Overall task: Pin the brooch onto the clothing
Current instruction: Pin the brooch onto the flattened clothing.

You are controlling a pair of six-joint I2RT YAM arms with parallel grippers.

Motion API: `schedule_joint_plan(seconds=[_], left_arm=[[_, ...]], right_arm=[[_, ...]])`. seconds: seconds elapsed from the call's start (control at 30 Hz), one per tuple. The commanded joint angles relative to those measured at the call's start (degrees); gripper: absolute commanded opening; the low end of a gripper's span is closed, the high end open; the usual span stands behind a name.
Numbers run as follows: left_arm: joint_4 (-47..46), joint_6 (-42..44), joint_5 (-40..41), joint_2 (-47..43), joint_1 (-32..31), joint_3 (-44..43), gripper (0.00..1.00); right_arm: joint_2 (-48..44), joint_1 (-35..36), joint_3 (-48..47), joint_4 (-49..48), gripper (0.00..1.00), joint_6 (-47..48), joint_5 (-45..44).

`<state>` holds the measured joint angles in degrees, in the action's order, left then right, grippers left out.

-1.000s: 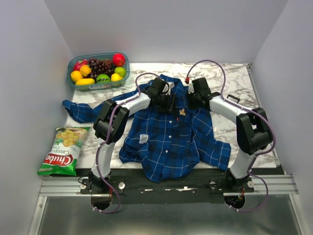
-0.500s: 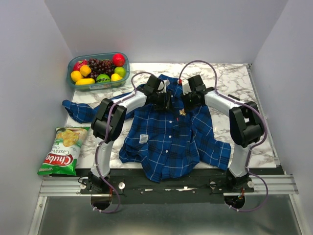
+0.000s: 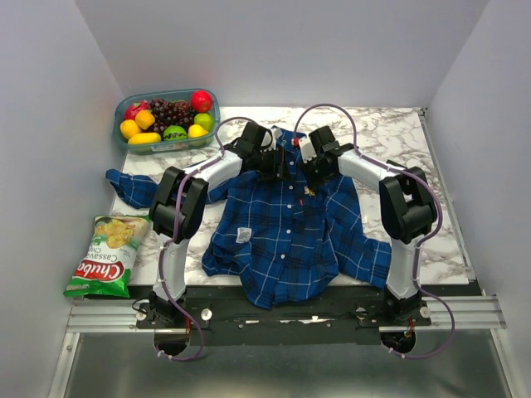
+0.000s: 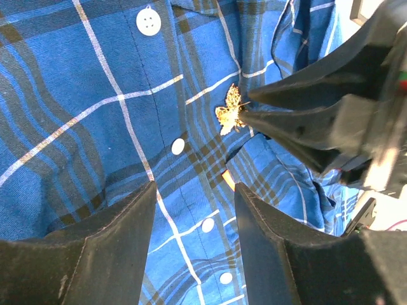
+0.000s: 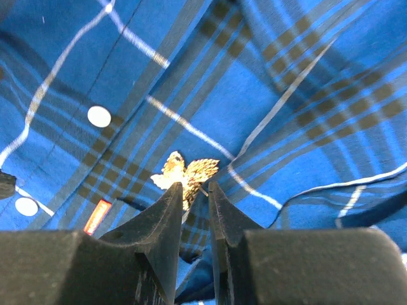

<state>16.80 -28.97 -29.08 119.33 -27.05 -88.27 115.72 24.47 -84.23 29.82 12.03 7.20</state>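
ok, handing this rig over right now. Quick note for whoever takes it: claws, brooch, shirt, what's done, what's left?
Left claw: open, over the button placket, holding nothing.
Right claw: slightly open at the brooch, not gripping it yet.
Brooch: on the chest of the shirt, just beside the placket.
Shirt: spread front-up on the table.
Done: brooch brought to its spot on the chest.
Left: can't tell if the pin is through the fabric. Check it, fasten, release, then back both arms off.

One shirt (image 3: pixel 282 240), brooch (image 5: pixel 202 169), perhaps nine fruits (image 3: pixel 201 100)
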Motion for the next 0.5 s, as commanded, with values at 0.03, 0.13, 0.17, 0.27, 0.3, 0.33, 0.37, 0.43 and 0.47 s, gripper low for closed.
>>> schedule_joint_plan(seconds=[0.03, 0.13, 0.17, 0.27, 0.3, 0.33, 0.37, 0.43, 0.47], left_arm=[[0.16, 0.14, -0.98, -1.73, 0.59, 0.47, 0.60], [0.34, 0.14, -1.06, 0.11, 0.86, 0.38, 0.58], [0.34, 0.06, -1.24, 0.64, 1.12, 0.29, 0.56], [0.52, -0.56, -2.03, 2.92, 1.82, 0.20, 0.53], [0.26, -0.73, -2.03, 3.36, 2.17, 0.38, 0.53], [-0.09, -0.74, -1.95, 3.37, 2.17, 0.38, 0.52], [-0.10, -0.65, -1.77, 3.45, 2.17, 0.47, 0.52], [-0.10, -0.56, -1.68, 3.54, 2.17, 0.47, 0.52], [-0.18, -0.65, -1.77, 3.63, 2.17, 0.47, 0.52]], right_arm=[[1.70, 0.67, -1.12, 2.61, 0.30, 1.33, -1.66], [2.05, 0.76, -1.29, 2.78, 0.27, 1.33, -2.54], [2.23, 0.84, -1.38, 2.96, 0.26, 1.24, -2.63], [2.93, 0.93, -1.73, 3.14, 0.20, 1.15, -3.07], [3.02, 0.93, -1.64, 3.14, 0.20, 1.15, -3.51], [3.11, 0.93, -1.56, 3.14, 0.19, 1.24, -3.60], [3.28, 1.02, -1.47, 3.14, 0.18, 1.33, -3.60], [3.37, 0.93, -1.29, 3.05, 0.17, 1.33, -3.60], [3.37, 1.11, -1.20, 2.96, 0.17, 1.24, -3.60]])
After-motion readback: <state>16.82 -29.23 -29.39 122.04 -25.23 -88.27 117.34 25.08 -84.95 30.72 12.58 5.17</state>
